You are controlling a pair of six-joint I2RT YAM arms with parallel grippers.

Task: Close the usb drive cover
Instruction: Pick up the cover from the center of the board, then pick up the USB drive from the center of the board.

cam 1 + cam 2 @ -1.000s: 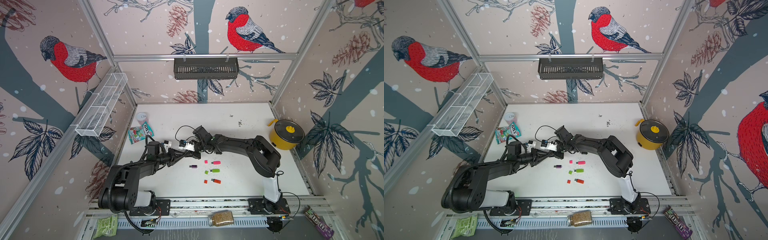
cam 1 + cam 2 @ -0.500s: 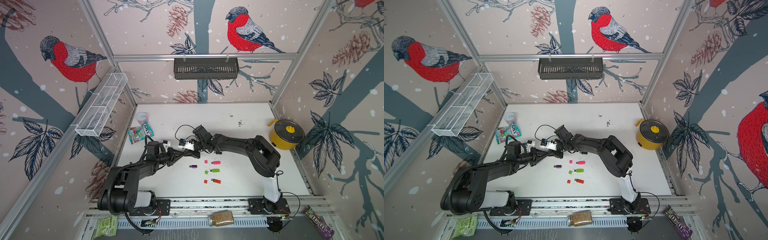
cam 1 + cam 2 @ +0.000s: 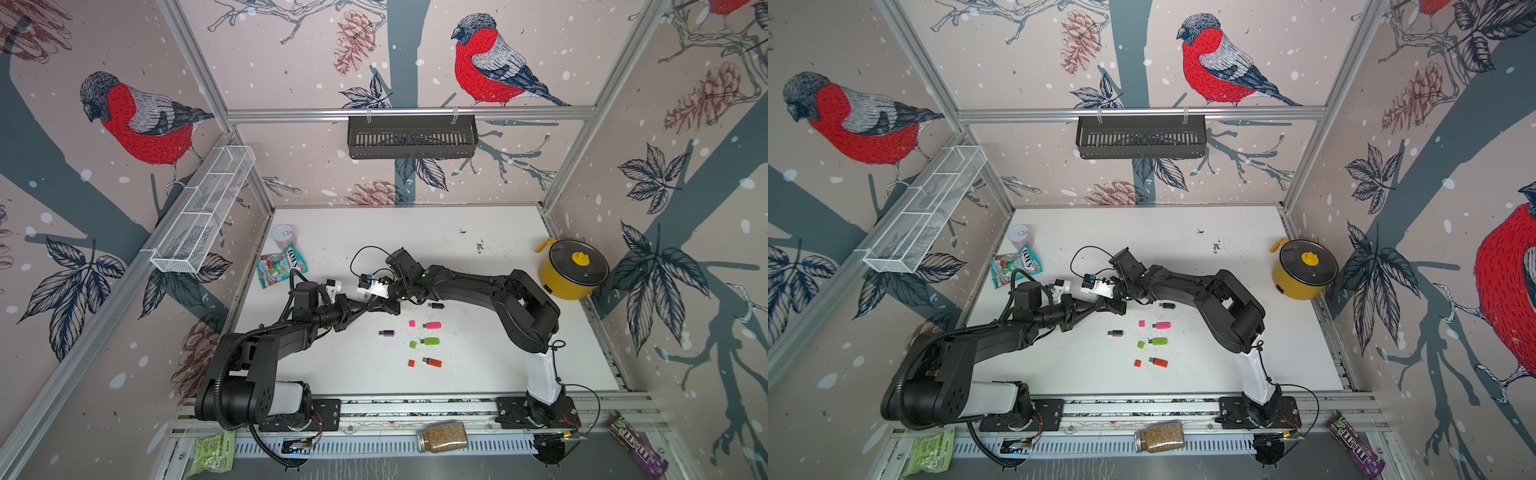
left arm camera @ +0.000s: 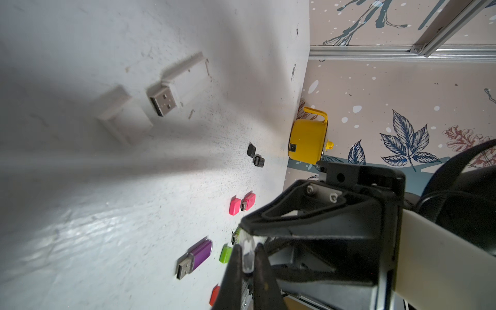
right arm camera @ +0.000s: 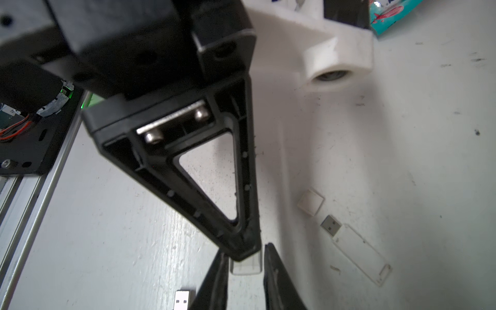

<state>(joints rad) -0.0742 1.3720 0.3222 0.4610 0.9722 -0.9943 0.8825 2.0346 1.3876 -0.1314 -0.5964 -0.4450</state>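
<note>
A small clear usb drive cover (image 4: pixel 247 255) is pinched between my left gripper's (image 4: pixel 247 257) shut fingers, just above the table. My right gripper (image 5: pixel 245 265) straddles the same cover (image 5: pixel 246 267); its fingers stand open with a thin gap beside it. In both top views the two grippers meet tip to tip, left (image 3: pixel 370 304) and right (image 3: pixel 388 306). The purple usb drive (image 3: pixel 387 333) (image 4: pixel 197 255) lies on the table nearby with its metal plug bare.
Pink (image 3: pixel 432 325), green (image 3: pixel 430 341) and orange (image 3: pixel 433 362) drives lie beside their loose caps, plus a black drive (image 3: pixel 435 306). A white drive (image 5: pixel 354 249) and its cap (image 5: pixel 310 205) lie near the grippers. Yellow pot (image 3: pixel 572 269) right, candy bag (image 3: pixel 277 266) left.
My left gripper has shut onto the clear cover. The right gripper's fingers have parted slightly around it. Both arms stay almost where they were.
</note>
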